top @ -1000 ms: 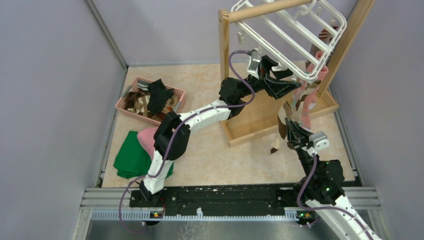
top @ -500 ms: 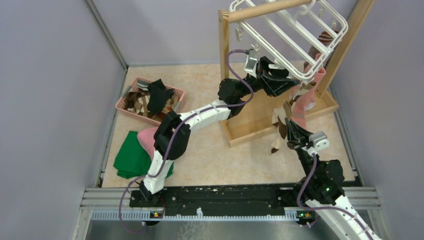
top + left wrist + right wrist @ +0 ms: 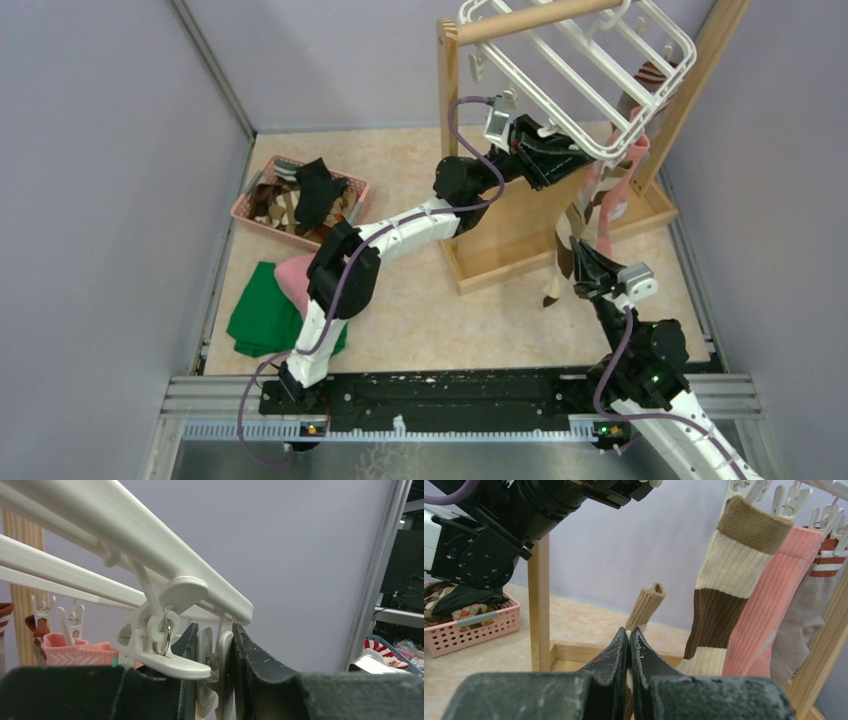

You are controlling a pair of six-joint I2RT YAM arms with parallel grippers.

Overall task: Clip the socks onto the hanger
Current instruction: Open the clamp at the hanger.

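Matte-black and scuffed, the left claw [image 3: 215, 628] is closed against the two flat handles of a small white plastic clip [image 3: 215, 675] dangling from the white rectangular plastic hanger [image 3: 150, 545]. Its wrist view shows the hanger's smooth rounded bars and, nearer the lens, a second white peg with a metal ring [image 3: 161, 639]; the held clip's lower end is cut off by the fingers, and from above this grip is hidden under the rack's rim. At far left sits a pink perforated plastic basket [image 3: 246, 206] of jumbled dark and patterned socks. Only the top view shows the flat green cloth [image 3: 262, 322] with a plain pink cloth [image 3: 293, 277] lying on it. The hanger hangs on a round wooden stand rail [image 3: 530, 20]. Below it, the right claw [image 3: 630, 630] is pinched together on a tan-and-cream ribbed sock [image 3: 646, 605], whose lower part is hidden behind the fingers. To its right hang a brown-and-cream striped ribbed sock [image 3: 724, 580], a salmon pink ribbed sock [image 3: 769, 595] and a grey sock with a red-and-white striped cuff [image 3: 806, 615], each held at the cuff by white clips.
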